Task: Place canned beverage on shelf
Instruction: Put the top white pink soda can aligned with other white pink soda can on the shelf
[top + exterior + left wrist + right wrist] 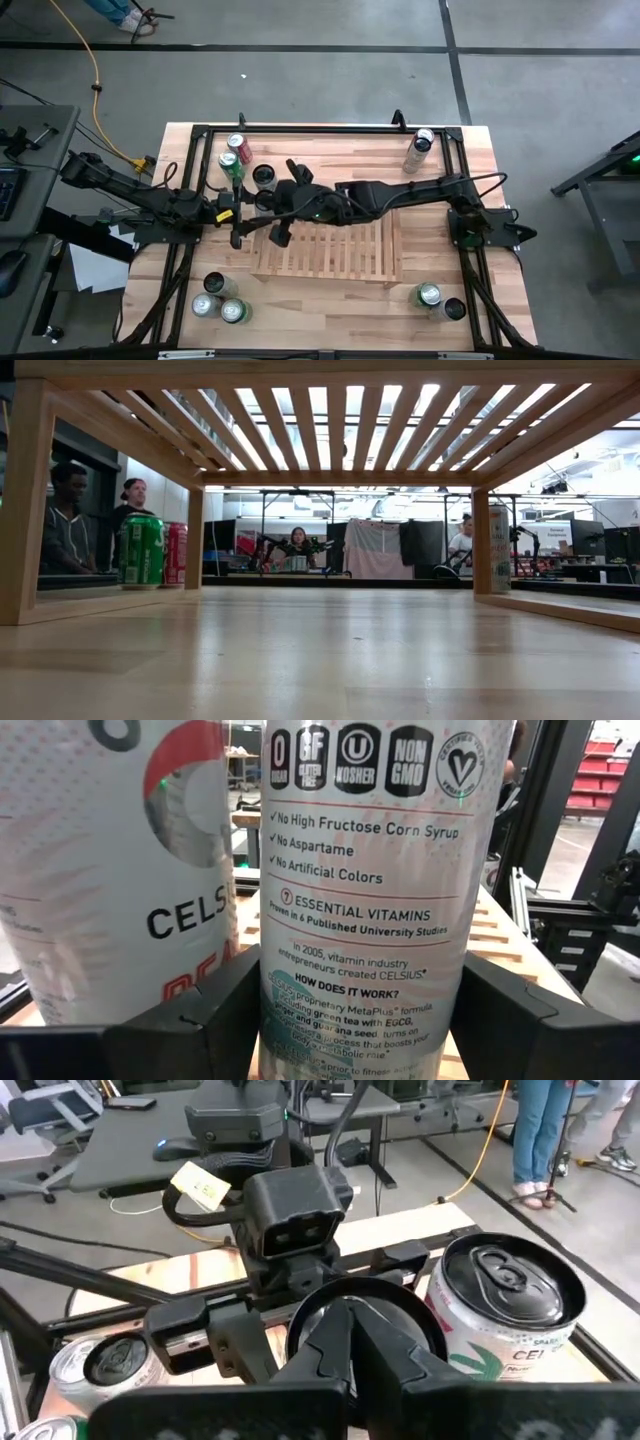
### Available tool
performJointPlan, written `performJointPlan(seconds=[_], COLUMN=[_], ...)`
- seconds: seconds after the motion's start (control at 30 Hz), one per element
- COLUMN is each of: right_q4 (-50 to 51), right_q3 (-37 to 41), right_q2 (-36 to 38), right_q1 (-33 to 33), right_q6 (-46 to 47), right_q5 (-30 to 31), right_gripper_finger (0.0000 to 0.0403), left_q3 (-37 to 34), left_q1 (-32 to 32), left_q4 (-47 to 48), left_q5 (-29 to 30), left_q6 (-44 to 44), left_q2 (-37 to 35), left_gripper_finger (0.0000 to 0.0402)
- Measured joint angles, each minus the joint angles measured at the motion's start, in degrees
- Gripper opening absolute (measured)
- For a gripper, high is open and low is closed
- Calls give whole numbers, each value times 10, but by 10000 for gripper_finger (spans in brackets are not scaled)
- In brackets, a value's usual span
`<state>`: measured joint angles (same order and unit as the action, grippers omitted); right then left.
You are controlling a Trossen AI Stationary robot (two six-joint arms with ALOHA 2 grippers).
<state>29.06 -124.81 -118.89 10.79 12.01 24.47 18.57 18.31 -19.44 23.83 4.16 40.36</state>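
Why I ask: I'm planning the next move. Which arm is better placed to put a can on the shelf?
Left. The left gripper has a can between its fingers; the right gripper hovers shut above it. The shelf is close by.

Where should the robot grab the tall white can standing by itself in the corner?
Grab the tall white can around its middle, coming in level from the side. It stands upright and alone near the table's far right corner, with open room around it, and its round wall should fit between two fingers. The top looks harder to pinch.
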Motion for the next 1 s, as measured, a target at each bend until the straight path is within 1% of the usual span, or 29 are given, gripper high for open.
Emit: performJointPlan(seconds=[0.23,0.5,0.73,0.83,1.0], right_q4=[0,0,0,0,0], right_q3=[0,0,0,0,0], right_q2=[0,-1,-1,-2,-2], right_q1=[0,0,0,0,0], right_q6=[8,10,10,10,11], right_q5=[-1,-9,-9,-9,-9], right_gripper_finger=[0,0,0,0,0], left_q3=[0,0,0,0,0], left_q1=[0,0,0,0,0], left_q4=[0,0,0,0,0], left_q5=[0,-1,0,0,-3], left_q6=[2,2,-2,0,12], left_q2=[0,0,0,0,-1], left_gripper_finger=[250,285,295,314,367])
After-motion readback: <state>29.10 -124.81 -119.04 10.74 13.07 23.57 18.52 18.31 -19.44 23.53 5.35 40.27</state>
